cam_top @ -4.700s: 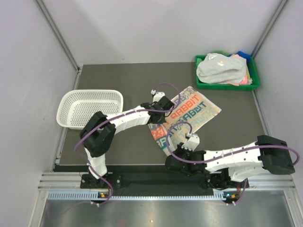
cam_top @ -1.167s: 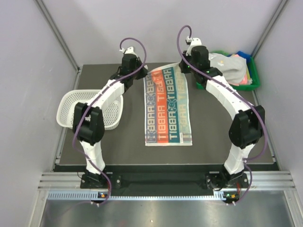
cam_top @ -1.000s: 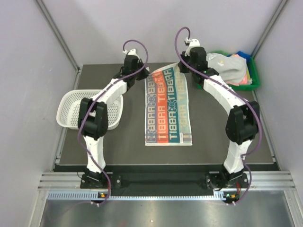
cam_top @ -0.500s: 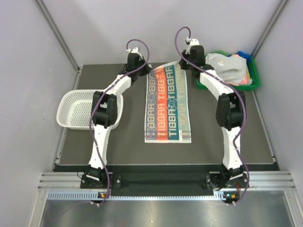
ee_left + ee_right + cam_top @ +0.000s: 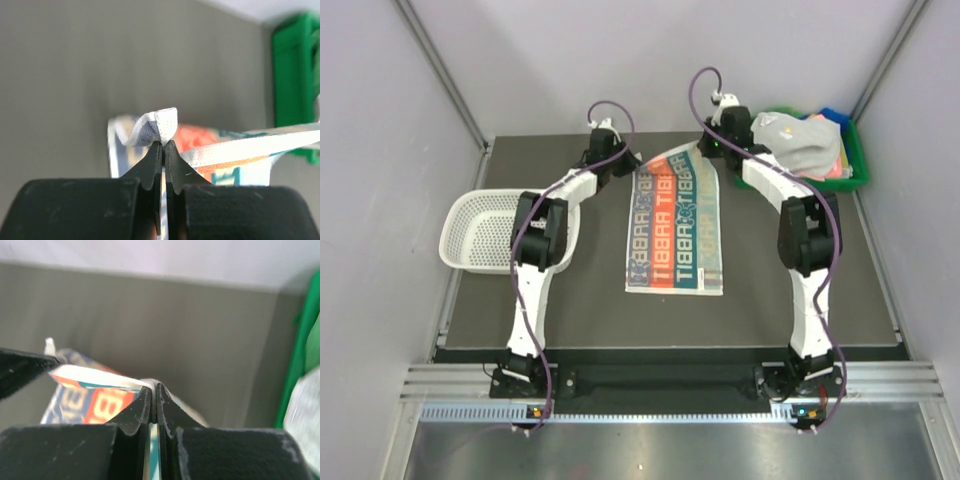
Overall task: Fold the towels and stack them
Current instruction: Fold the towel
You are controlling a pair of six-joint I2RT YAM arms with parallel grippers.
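Note:
A towel with coloured stripes and pale letters (image 5: 675, 225) lies stretched lengthwise in the middle of the dark table. Its far edge is lifted off the table. My left gripper (image 5: 625, 163) is shut on the far left corner, seen pinched in the left wrist view (image 5: 159, 122). My right gripper (image 5: 705, 150) is shut on the far right corner, seen in the right wrist view (image 5: 152, 385). The other towels (image 5: 790, 145), grey-white on top with pink, orange and blue edges showing, are piled in the green tray (image 5: 745, 182).
A white perforated basket (image 5: 485, 230) stands at the table's left edge, under the left arm. The green tray sits at the far right corner, close beside the right gripper. Grey walls enclose the table on three sides.
Both grippers have carried the towel's far corners further toward the back and closer together. The towel has straightened from a crumpled diagonal lie and its near edge slid slightly away.

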